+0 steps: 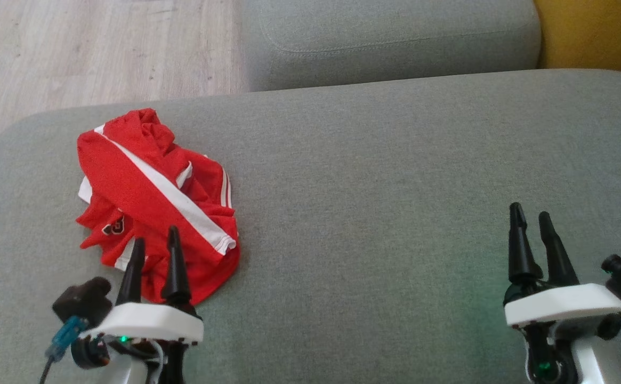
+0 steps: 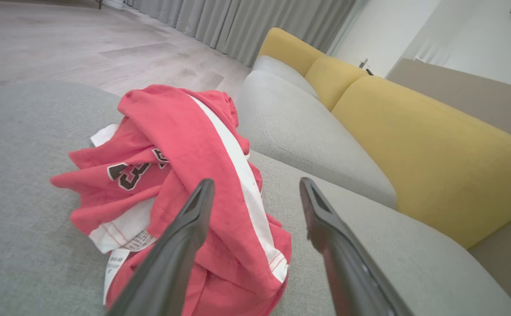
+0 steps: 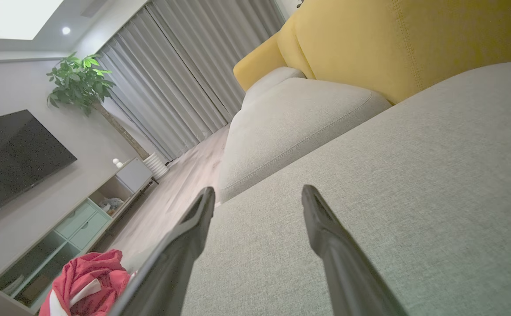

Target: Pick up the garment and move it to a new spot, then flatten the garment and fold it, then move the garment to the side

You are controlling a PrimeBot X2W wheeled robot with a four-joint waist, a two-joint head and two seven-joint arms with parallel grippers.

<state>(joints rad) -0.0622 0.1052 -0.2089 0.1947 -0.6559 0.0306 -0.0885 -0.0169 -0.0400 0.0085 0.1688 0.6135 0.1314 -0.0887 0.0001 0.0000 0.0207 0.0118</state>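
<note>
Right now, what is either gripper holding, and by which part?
Nothing. Left gripper open at the near edge of the crumpled red and white garment; right gripper open over grey fabric cushion.

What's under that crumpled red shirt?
The red garment lies bunched on the grey sofa cushion. Whatever might lie beneath its folds is covered, so I cannot tell.

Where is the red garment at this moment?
In the head view the crumpled red garment lies on the left part of the grey sofa cushion, directly ahead of the open left gripper and far from the right gripper.
</note>
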